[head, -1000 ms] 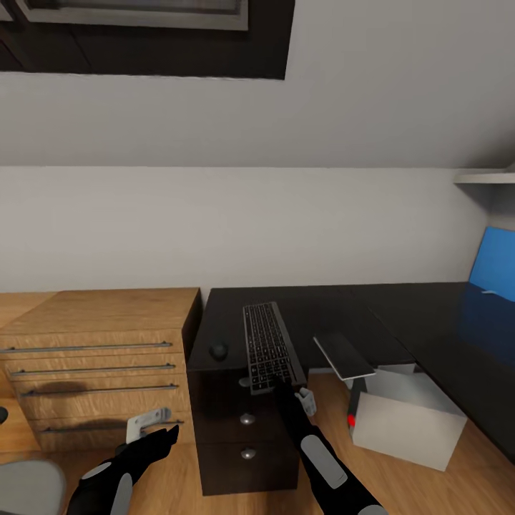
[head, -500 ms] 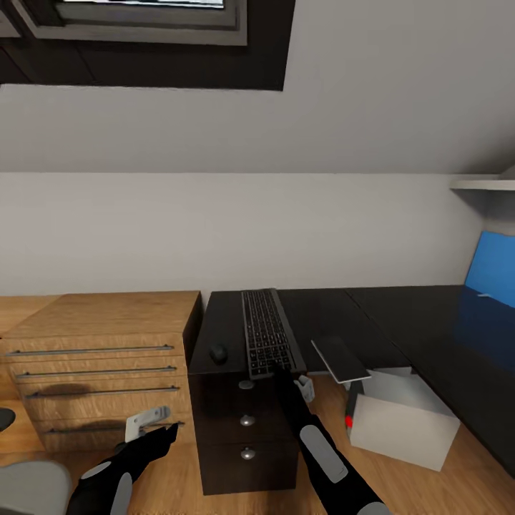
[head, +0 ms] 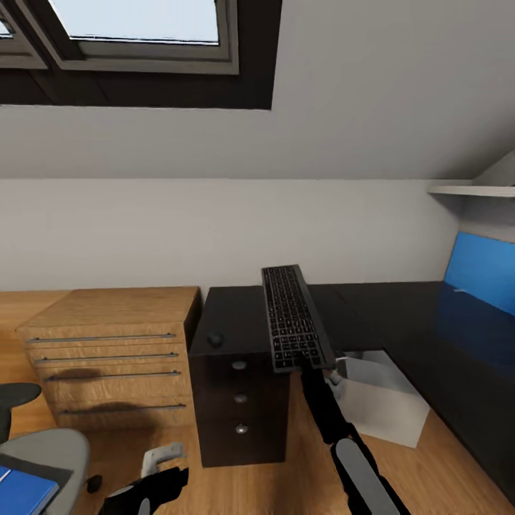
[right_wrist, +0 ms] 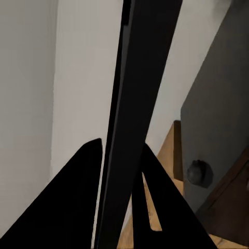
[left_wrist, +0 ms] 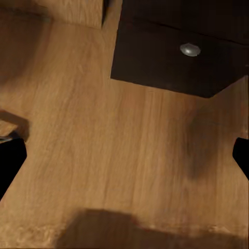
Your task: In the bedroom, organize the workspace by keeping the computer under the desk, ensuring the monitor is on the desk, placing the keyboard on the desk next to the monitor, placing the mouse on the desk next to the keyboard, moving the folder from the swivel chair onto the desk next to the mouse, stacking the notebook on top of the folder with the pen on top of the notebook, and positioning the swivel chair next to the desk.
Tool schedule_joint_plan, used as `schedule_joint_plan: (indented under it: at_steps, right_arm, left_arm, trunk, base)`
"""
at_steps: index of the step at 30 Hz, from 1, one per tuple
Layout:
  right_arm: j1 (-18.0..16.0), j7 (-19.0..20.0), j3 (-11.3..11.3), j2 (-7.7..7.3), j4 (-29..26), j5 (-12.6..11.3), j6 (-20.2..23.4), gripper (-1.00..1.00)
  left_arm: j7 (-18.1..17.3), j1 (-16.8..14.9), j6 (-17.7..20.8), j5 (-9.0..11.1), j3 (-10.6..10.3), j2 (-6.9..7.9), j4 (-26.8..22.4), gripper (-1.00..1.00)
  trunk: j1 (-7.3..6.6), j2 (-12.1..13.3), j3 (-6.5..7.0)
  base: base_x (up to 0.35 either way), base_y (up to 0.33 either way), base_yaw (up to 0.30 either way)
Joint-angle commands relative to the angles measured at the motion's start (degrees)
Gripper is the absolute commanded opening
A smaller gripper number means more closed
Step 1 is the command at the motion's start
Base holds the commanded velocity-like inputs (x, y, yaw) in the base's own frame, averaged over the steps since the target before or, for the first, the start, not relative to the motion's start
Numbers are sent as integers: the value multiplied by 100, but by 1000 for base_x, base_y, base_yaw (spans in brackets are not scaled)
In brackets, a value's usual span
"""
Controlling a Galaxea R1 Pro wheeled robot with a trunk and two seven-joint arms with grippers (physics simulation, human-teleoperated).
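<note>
Head view: keyboard [head: 292,317], long slim black, dark grey keys, lifted and tilted above desk [head: 400,315], near end clamped in right gripper [head: 309,366]; fingers mostly hidden behind it. Mouse [head: 214,339], small dark oval, on desk's left part. Computer [head: 383,400], pale box, under desk, partly hidden. Left gripper [head: 168,468] low, cut off. Swivel chair [head: 39,458] and blue folder [head: 25,490] at near left, cropped.

Left wrist: left gripper fingers [left_wrist: 10,161] spread wide over wood floor [left_wrist: 104,155]; drawer knob [left_wrist: 190,50].

Right wrist: keyboard edge-on [right_wrist: 137,114] between dark fingers [right_wrist: 72,202].

Light wood chest of drawers [head: 107,350] (four handles).
</note>
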Motion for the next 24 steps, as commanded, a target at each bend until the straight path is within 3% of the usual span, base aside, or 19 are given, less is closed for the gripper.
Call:
schedule_joint_plan:
  at_steps: [1,3,5,6,7,9,10,12,13,15,24]
  right_arm:
    - [38,18,18,-32,-86,-67,-22,-100]
    - [141,-5,18,-91,-307,-71,-23,-100]
    - [265,-37,18,-133,-527,-70,-25,-100]
    - [349,-64,19,-183,-669,-71,-26,-100]
    - [466,-130,33,-276,-911,-74,-27,-100]
    - [482,-144,31,-284,-933,-75,-27,-100]
    - [492,-430,25,-296,-877,-77,-16,-100]
    - [493,-492,26,-300,-850,-80,-9,-100]
    - [493,-529,20,-311,-839,-83,-3,-100]
    - [493,-538,15,-319,-840,-83,-2,-100]
    - [493,-626,1,-342,-843,-96,0,-100]
  left_arm:
    - [63,-6,-8,-10,-25,-3,186,100]
    - [153,-6,-248,-78,-114,1,637,100]
    - [213,-6,-851,-126,-186,3,1237,100]
    - [240,-6,-1411,-146,-215,4,1704,100]
    - [250,-6,-2383,-170,-257,6,2293,100]
    - [243,-6,-2533,-178,-295,10,2384,100]
    - [232,-6,-2675,-178,-329,120,2402,100]
    - [228,-6,-2805,-177,-327,145,2393,100]
    - [222,-6,-3252,-177,-325,158,2389,100]
    - [224,-6,-3432,-177,-325,160,2393,100]
    - [229,-6,-3621,-176,-315,180,2396,100]
  trunk:
    - [-26,38,12]
    - [-70,118,48]
    - [-114,199,84]
    - [-136,239,102]
    - [-158,279,120]
    - [-202,359,156]
    - [-224,399,174]
    - [-268,479,210]
    - [-290,519,228]
    - [-334,600,264]
    - [-531,961,425]
  base:
    - [-305,-200,0]
    - [-298,-214,0]
    - [-291,-226,0]
    - [-287,-234,0]
    - [-284,-239,0]
    - [-284,-240,0]
    - [-281,-241,0]
    - [-281,-241,0]
    - [-280,-242,0]
    - [-280,-242,0]
    - [-280,-241,0]
